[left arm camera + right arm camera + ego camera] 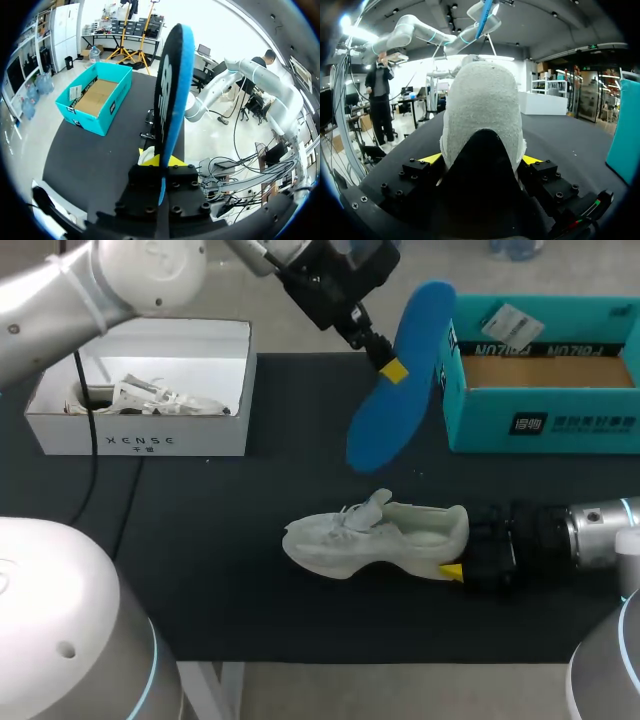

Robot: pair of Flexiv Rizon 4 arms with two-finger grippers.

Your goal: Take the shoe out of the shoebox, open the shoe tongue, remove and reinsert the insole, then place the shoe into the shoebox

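Up near the far side of the black tabletop [200, 540], the left gripper [394, 368] is clamped on a blue insole [405, 390]. Its 2 yellow-tipped fingers press the insole's flat faces from both sides at about mid-length. The insole hangs in the air, tilted, with its upper end beside the far left corner of the teal shoebox [545, 425] and its lower end above the table. In the left wrist view the insole stands edge-on between the fingers, with a black face and a blue rim, and the shoebox lies ahead and off to one side.

The white shoe [375, 535] sits low on the tabletop, well apart from both boxes, with its toe toward my left and its laces loose. Its tongue stands up from the opening. The right gripper [458, 558] comes in from the right and is closed on the shoe's heel. The right wrist view shows the pale heel filling the space between the 2 yellow tips, 1 on each side. I cannot tell whether the sole rests fully on the table.

The teal shoebox is open, showing a brown cardboard floor and a small white tag [510, 320] at its far wall. At the table's far left stands an open white box [140, 435] with a white shoe [160, 397] inside.
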